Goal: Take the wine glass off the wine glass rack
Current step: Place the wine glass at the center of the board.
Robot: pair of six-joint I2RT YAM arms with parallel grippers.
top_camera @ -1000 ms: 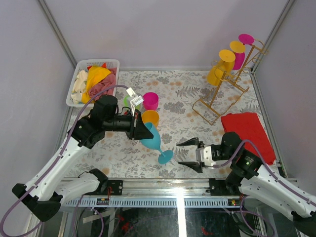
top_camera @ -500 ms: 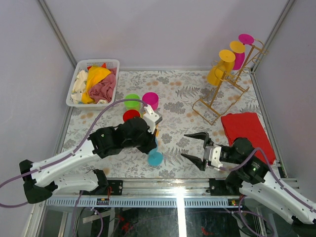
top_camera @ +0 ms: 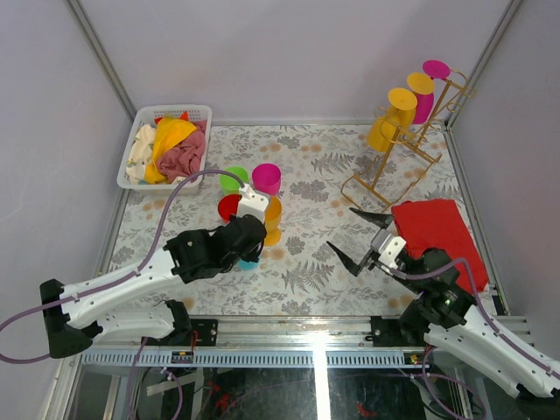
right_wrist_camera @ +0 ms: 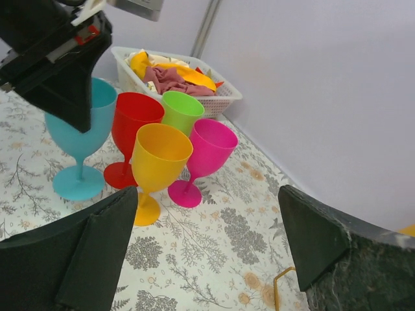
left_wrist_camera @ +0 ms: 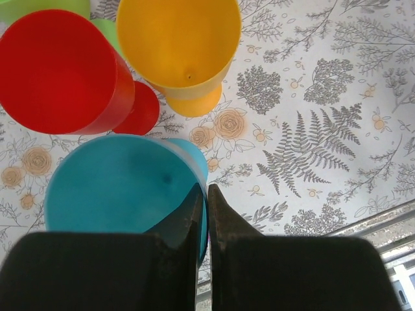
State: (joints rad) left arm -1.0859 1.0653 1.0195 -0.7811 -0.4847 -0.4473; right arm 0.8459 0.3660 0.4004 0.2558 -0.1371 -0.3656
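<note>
The left gripper (left_wrist_camera: 207, 194) is closed on the rim of the blue wine glass (left_wrist_camera: 117, 181), with one finger inside the bowl and one outside. The glass stands upright and its foot seems to rest on the table (top_camera: 315, 262), toward the near edge and left of the middle. It is off the wine glass rack (top_camera: 385, 171), which stands at the far right corner with yellow and magenta glasses hanging on it.

The red glass (left_wrist_camera: 58, 71) is just beside the blue one, and the orange glass (left_wrist_camera: 175, 39) is near, on the far side. I judge the step in hand is the release. The jaws should part only a little and slowly, and then the gripper should rise straight up. A sideways pull could catch the rim with the inner finger and tip the tall glass onto its neighbours.

The right gripper (top_camera: 341, 228) is wide open and empty, above the table near the red cloth (top_camera: 437, 232), well apart from the glasses.
</note>
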